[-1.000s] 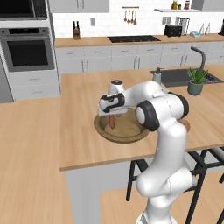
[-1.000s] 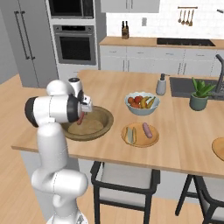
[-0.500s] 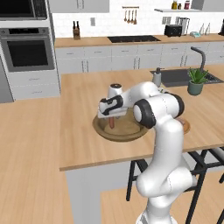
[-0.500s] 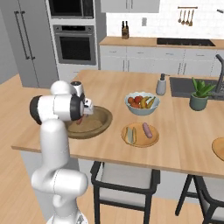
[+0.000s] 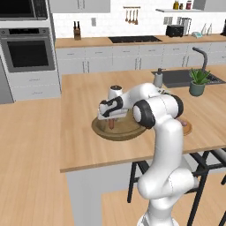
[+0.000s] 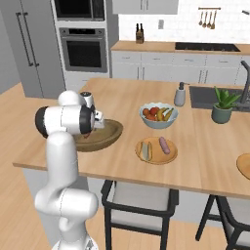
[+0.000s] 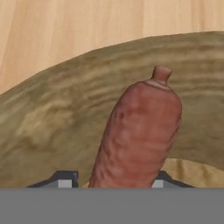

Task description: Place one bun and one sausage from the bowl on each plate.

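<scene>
One sausage [image 7: 140, 135] stood between the two dark finger tips in the hand view, its knotted end pointing away from the camera; the jaws [image 5: 112, 124] were open around it, not yet closed on it. The gripper hung low inside the wooden bowl [image 5: 102, 131], near the front edge of the table [image 5: 79, 150], with the sausage showing as a short reddish piece beneath the hand in the left base view. Behind the sausage in the hand view rose the bowl's thick olive-brown wall [image 7: 65, 109], and beyond that the pale wood of the tabletop.

Farther along the table, to the robot's right, lay one plate [image 6: 172, 157] carrying a bun [image 6: 144, 151] and a second sausage [image 6: 164, 145], side by side and slightly apart. The other plate [image 6: 244, 166] sat at the far right edge of the right base view, well apart from the first. Just behind the loaded plate stood a glassy fruit bowl [image 6: 158, 115]. Farther back were a soap dispenser [image 6: 180, 94], a potted plant [image 6: 223, 106] and the sink [image 6: 215, 95].
</scene>
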{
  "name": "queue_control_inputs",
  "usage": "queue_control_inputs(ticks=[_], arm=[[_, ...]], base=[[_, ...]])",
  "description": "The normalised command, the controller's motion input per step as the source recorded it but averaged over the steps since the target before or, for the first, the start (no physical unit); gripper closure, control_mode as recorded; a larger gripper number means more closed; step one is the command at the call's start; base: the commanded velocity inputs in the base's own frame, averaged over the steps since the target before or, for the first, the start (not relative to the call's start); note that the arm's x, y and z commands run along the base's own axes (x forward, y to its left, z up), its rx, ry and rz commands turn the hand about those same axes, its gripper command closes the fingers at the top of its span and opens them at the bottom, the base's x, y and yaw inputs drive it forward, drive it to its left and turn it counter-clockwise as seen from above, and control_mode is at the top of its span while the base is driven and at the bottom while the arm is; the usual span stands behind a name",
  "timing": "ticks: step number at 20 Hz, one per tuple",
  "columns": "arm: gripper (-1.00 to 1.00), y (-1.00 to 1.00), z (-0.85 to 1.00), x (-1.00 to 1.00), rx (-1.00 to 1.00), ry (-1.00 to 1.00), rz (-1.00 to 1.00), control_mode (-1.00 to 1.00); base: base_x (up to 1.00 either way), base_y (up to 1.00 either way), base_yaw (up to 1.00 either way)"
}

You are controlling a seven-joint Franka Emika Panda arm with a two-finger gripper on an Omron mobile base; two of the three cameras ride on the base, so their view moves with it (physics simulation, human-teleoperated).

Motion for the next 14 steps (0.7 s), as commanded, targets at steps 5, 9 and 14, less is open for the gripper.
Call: queue_control_inputs(ticks=[5, 9, 14], arm=[[1.00, 0.00, 0.21, -0.02, 0.00, 0.00, 0.00, -1.00], [1.00, -0.05, 0.89, -0.50, 0.00, 0.00, 0.00, -1.00], [1.00, -0.32, 0.94, -0.74, 0.00, 0.00, 0.00, -1.00]], base=[[0.00, 0.00, 0.00], [0.00, 0.00, 0.00], [0.00, 0.00, 0.00]])
